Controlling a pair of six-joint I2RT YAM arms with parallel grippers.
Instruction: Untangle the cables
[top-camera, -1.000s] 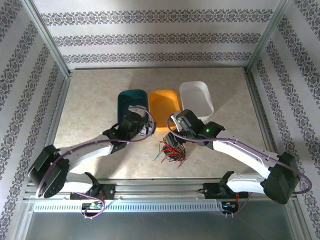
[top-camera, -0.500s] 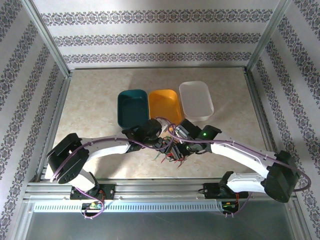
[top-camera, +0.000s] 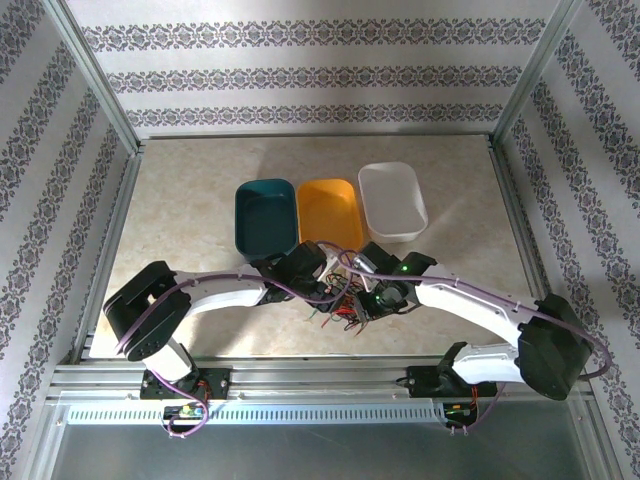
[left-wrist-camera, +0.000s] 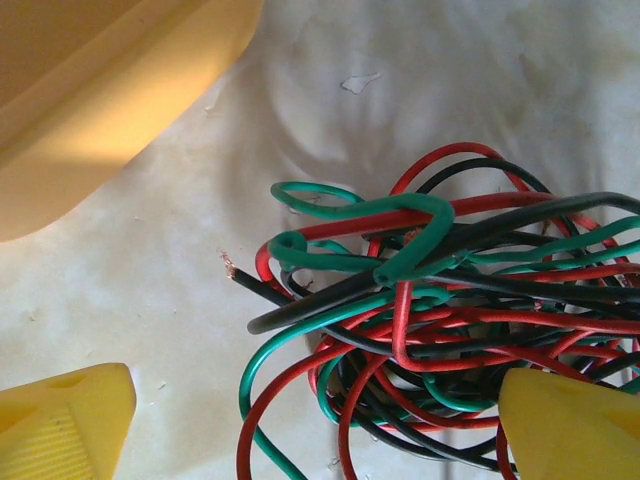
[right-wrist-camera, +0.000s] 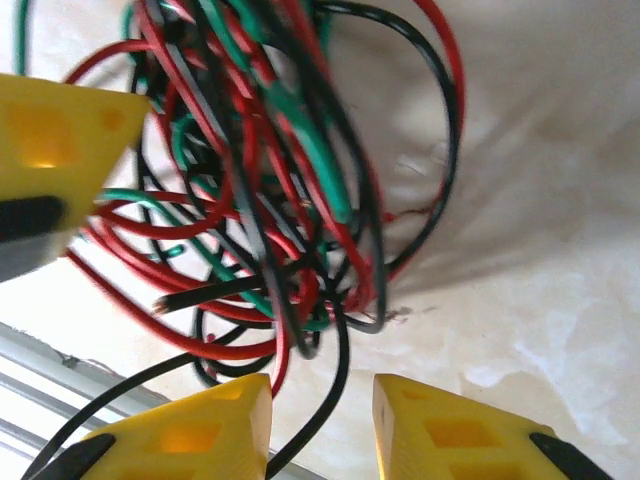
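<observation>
The cables lie as one knot of thin red, green and black strands on the table in front of the bins. My left gripper comes at the knot from the left. It stands open, its yellow fingertips wide apart either side of the knot's near edge, touching nothing I can see. My right gripper hangs over the knot's right side. Its jaws are narrow but apart, and one black strand runs loose through the gap. The rest of the cables lie beyond its tips.
A teal bin, an orange bin and a white bin stand in a row behind the knot. The orange bin's wall is close to the left gripper. The table's metal front rail runs a little way in front of the right gripper.
My left arm swung from the teal bin down to the knot's left side. The right gripper dropped onto the knot and its jaws narrowed a lot.
</observation>
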